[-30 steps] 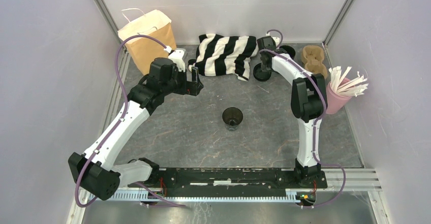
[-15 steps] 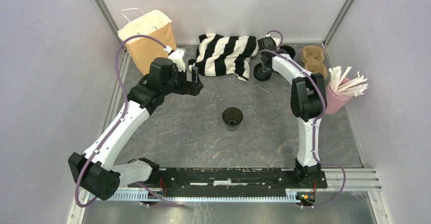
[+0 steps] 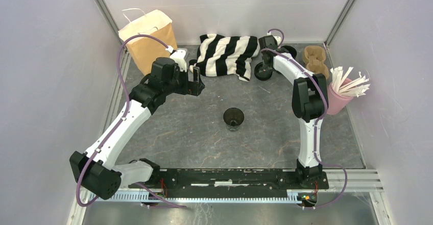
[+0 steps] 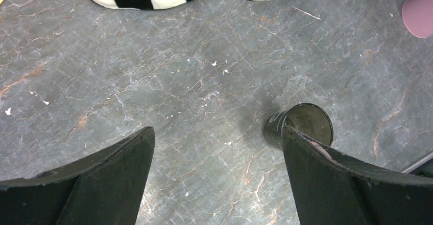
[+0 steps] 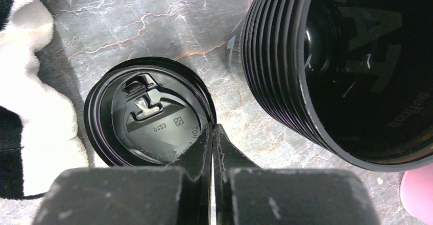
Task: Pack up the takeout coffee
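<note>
One lidless cup [image 3: 233, 118] stands mid-frame; up and left of it the left gripper [image 4: 217, 131] hangs wide open, empty. Farther back, upper centre, the right gripper [image 5: 212, 131] is fully closed, its tips meeting at the rim of a stack of loose black lids, which lies just beside the striped cloth [image 3: 227, 54]. Whether it pinches that rim is unclear.

The right gripper [image 5: 213, 133] draws its fingers together until the tips meet at the near rim of the round black lid [image 5: 148, 118]. The left gripper [image 3: 196, 79] turns slightly above the table as its arm shifts a little.
</note>
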`<state>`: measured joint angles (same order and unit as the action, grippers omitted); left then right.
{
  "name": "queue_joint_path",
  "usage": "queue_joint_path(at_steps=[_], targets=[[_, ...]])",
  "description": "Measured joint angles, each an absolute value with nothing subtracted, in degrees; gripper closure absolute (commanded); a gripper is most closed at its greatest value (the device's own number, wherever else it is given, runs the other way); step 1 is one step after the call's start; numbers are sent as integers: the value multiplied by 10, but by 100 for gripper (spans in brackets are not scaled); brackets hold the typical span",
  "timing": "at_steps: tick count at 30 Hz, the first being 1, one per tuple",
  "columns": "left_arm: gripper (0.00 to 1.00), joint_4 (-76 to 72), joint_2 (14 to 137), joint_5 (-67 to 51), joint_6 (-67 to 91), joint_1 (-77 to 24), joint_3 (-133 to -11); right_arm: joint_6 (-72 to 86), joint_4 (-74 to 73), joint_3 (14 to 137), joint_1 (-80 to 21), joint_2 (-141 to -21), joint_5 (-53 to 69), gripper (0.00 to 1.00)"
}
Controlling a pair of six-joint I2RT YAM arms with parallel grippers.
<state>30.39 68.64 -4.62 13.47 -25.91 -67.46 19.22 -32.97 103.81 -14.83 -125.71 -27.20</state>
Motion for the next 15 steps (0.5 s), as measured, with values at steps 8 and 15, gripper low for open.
queue_joint_path(at_steps=[8,15], targets=[[0,304,688,-46,135,-259,-675,192,-336,1038,-148,-1242,-265,100],[0,304,688,-46,135,-259,-675,181,-338,1038,-147,-1217,-266,100]])
